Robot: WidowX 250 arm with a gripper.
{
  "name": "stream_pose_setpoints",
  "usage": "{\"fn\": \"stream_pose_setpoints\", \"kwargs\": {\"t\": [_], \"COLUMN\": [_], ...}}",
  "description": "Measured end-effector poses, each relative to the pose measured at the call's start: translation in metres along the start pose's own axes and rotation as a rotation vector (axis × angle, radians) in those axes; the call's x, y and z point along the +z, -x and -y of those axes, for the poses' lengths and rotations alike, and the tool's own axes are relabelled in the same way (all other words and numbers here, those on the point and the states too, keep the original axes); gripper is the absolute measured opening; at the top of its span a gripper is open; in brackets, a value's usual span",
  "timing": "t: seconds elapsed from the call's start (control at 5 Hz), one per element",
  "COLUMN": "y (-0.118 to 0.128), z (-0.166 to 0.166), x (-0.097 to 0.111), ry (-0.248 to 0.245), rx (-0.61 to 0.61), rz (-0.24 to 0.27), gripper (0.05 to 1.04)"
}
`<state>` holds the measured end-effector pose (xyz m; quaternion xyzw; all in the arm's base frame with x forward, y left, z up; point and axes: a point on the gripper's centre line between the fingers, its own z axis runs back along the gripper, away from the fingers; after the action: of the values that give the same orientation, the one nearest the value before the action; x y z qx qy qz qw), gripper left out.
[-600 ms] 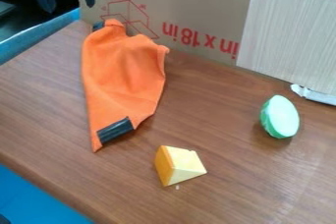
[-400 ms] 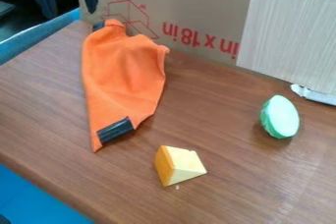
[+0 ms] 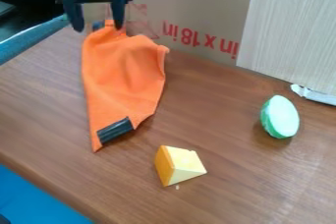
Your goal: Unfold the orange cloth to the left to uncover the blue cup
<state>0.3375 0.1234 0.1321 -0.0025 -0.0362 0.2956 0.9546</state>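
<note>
Brown wood-grain counter (image 3: 223,193) backed by cardboard (image 3: 197,2). My claw (image 3: 98,25), fingers spread apart, hangs at the far end of the orange cloth (image 3: 125,75), which lies crumpled toward the camera.

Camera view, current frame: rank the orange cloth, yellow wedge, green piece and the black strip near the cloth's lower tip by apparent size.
Largest to smallest:
1. Orange cloth
2. Yellow wedge and green piece, too alike to rank
3. Black strip
</note>
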Motion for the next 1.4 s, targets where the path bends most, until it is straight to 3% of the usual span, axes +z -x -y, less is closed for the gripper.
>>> {"fn": "stream_pose_setpoints", "kwargs": {"t": [0.2,0.4,0.6,0.8,1.0,1.4], "y": [-0.005,-0.01,-0.019,-0.029,-0.036,-0.049], "z": [0.014,0.024,0.031,0.04,0.054,0.065], "x": [-0.004,-0.025,-0.028,-0.033,-0.024,-0.049], "ry": [-0.117,-0.248,-0.285,-0.288,-0.256,-0.28], "rx": [-0.013,-0.023,-0.003,0.024,0.042,0.047], "rz": [0.074,0.094,0.094,0.054,0.04,-0.006], "gripper": [1.0,1.0,1.0,1.0,1.0,1.0]}}
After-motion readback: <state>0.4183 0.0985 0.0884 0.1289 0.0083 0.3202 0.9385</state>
